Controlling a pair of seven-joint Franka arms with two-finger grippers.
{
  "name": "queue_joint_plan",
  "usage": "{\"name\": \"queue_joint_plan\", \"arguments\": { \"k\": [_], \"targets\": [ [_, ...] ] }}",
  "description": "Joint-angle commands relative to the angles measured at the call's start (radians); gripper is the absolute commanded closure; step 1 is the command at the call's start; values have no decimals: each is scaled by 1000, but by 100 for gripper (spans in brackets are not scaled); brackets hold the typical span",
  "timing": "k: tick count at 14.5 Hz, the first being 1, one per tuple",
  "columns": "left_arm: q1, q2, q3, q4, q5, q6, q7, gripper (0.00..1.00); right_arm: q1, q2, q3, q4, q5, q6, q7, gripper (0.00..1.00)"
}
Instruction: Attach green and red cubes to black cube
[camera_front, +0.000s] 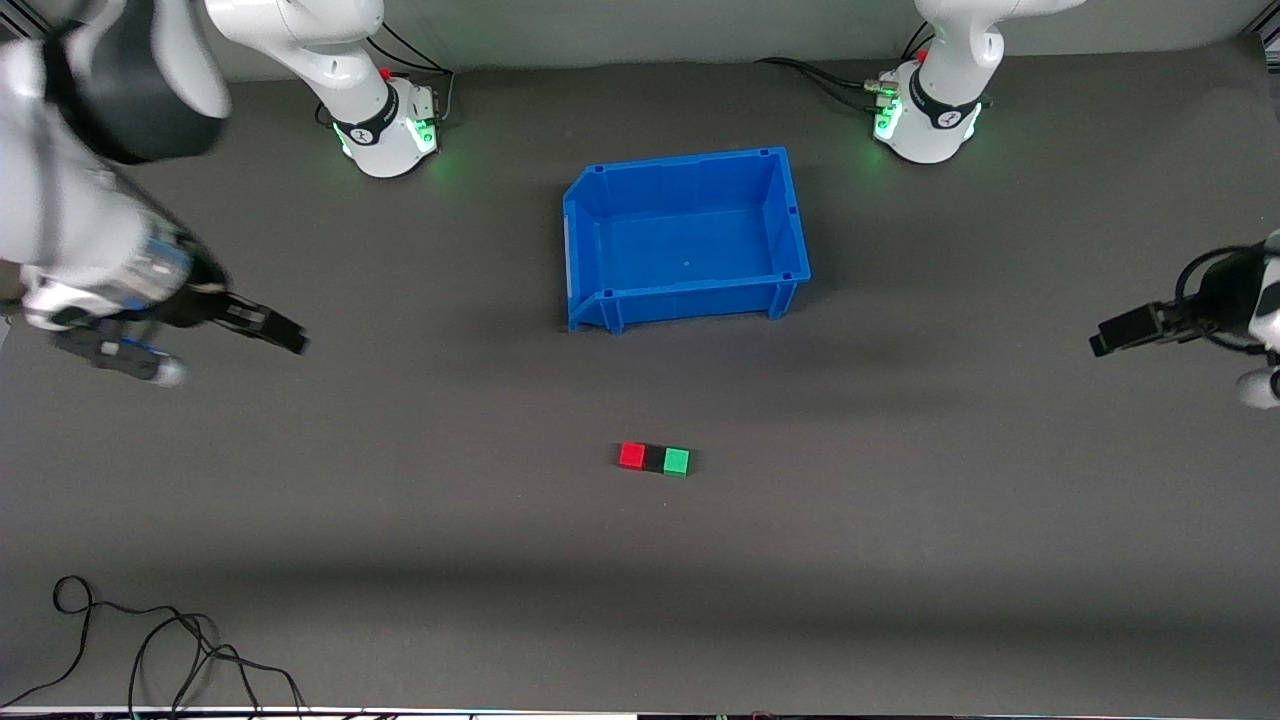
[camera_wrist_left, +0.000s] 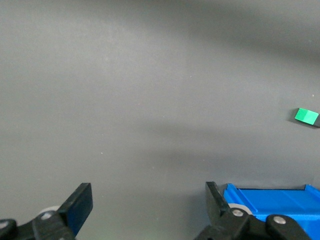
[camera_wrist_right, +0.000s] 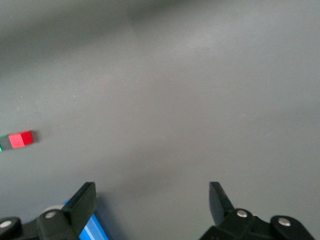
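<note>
Front view: red cube (camera_front: 632, 456), matte black cube (camera_front: 654, 458), green cube (camera_front: 677, 461) flush.

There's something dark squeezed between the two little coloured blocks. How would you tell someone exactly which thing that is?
Start at the big blue bin in the middle of the grey mat. Nearer the front camera than the bin lies a short row of three small cubes touching one another. The black cube is the middle one, with the red cube and green cube at either end; it alone has no bright colour.
</note>
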Motion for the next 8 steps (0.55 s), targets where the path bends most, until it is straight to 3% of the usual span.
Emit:
{"name": "queue_joint_plan", "arguments": {
  "k": [1,3,5,8],
  "targets": [
    [-30,-65,6,-50,19,6,32,0,-18,-18,-16,91,22,-116,-84,0],
    [-60,-76,4,-56,50,11,33,0,-31,-13,-16,144,14,-167,-122,0],
    [-65,-75,6,-56,50,15,91,0,-32,-10,-15,150,-58,-167,-245,0],
    [-61,-77,6,-51,50,18,121,0,-30,-9,-13,147,-58,-155,-243,0]
  ]
}}
